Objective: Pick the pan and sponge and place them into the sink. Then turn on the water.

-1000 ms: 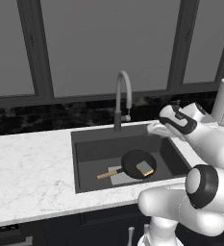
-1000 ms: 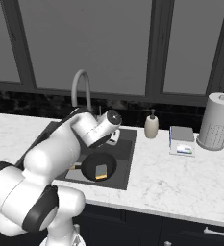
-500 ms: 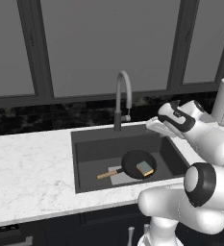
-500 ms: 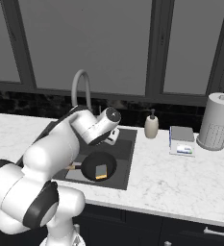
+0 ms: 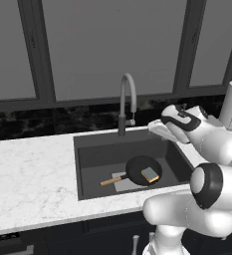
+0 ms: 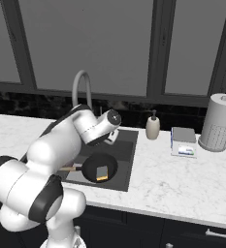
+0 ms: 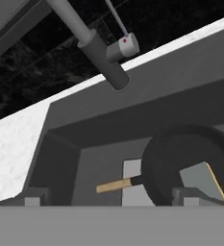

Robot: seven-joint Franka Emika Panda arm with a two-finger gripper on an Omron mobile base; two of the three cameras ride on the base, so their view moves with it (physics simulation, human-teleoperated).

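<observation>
White marble bench [image 5: 33, 169] runs below tall dark-framed windows [image 5: 112, 45] at 12 o'clock; a black marbled backsplash [image 6: 17, 104] sits between, with dark cabinet fronts [image 6: 192, 232] at 6 o'clock

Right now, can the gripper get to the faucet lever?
Probably yes. The open gripper hangs over the sink beside the faucet, nothing between. The pan and sponge lie below, out of the way.

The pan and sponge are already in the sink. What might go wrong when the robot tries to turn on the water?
1. The faucet has just a small lever at its side, so the open claw might slip past it or knock the spout.
2. The sponge lies inside the pan in the sink, not under the spout, so water may miss them.
</observation>
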